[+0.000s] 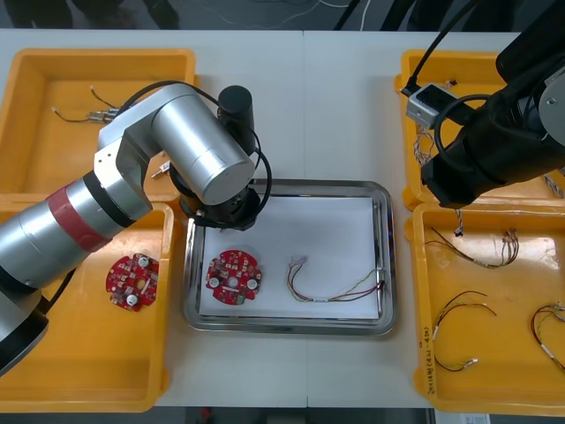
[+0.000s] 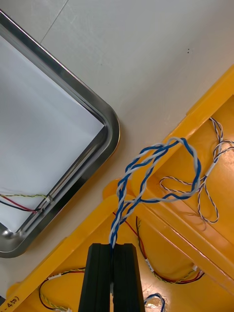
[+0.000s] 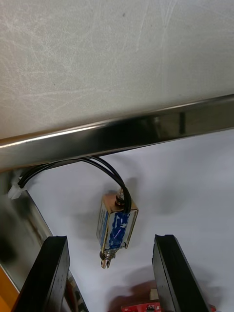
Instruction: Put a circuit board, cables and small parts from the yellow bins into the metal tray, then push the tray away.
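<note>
Board: in the tray, near-left on the white liner.
Red-yellow cable: in the tray, lying along its near rim toward the right side.
Left claw: fingers spread wide, gripping nothing, low over the tray's far-left corner.
Small part: flat on the liner between those fingers, touching neither. Its black cable runs off toward the far rim.
Right claw: fingers pinched on one end of the blue-white cable, above the wall between the two right bins.
Cable axis: leads straight out from the fingertips, then loops back.
Key relation: the tray lies to the right claw's left, its right rim just beside. The right arm is still over the bins, so letting the cable go there looks next.
Risk: the loop may snag on the bin wall.
</note>
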Robot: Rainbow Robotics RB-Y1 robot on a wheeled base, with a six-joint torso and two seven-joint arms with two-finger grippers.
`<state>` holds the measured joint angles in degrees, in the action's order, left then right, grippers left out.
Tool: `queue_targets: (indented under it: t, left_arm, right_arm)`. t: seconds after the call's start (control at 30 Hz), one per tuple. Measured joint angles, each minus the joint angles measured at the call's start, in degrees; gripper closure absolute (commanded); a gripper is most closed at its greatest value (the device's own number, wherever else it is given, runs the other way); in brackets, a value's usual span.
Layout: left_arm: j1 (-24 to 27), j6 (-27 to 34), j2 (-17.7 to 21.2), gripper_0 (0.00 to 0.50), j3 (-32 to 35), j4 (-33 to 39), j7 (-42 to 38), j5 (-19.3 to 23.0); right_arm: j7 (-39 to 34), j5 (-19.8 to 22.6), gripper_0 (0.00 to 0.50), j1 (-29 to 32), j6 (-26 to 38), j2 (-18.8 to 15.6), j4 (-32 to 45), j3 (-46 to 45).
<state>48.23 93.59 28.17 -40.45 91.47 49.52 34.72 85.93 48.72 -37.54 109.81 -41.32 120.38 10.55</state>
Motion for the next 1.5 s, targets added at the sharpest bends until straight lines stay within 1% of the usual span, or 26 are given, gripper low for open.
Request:
queue_targets:
  t: [0.4,0.47,0.73,1.0,1.13,1.23,1.37,1.5]
  left_arm:
    - [0.0,0.5,0.7,0.0,0.4,1.1,0.0,-0.1]
    - [0.0,2.1,0.9,0.0,1.7,2.4,0.0,0.3]
    - [0.2,9.5,1.9,0.0,9.9,5.9,0.0,4.4]
    - [2.1,15.5,5.2,0.0,15.0,7.2,0.0,8.1]
    - [3.4,15.8,7.8,0.0,17.4,7.3,0.0,10.9]
    - [3.8,15.8,10.1,0.0,19.1,7.3,0.0,12.8]
    - [3.8,15.8,12.9,0.0,21.6,6.7,0.0,13.9]
    - [3.8,15.9,14.7,0.0,24.0,3.4,0.0,13.9]
  right_arm:
    - [0.0,0.0,0.5,0.0,0.0,0.0,0.0,0.0]
    - [0.0,0.0,0.5,0.0,0.0,0.0,0.0,0.0]
    - [0.0,0.0,0.5,0.1,0.0,0.0,0.0,0.0]
    - [0.0,0.1,0.5,0.1,0.0,0.0,0.0,0.0]
    - [0.0,0.4,0.5,0.1,0.0,0.0,0.0,0.0]
    - [0.0,1.5,0.5,0.1,0.0,0.0,0.0,0.0]
    - [0.0,4.2,0.5,0.0,0.0,0.0,0.1,0.6]
    - [0.0,4.7,0.5,-0.9,0.0,0.0,0.3,4.0]
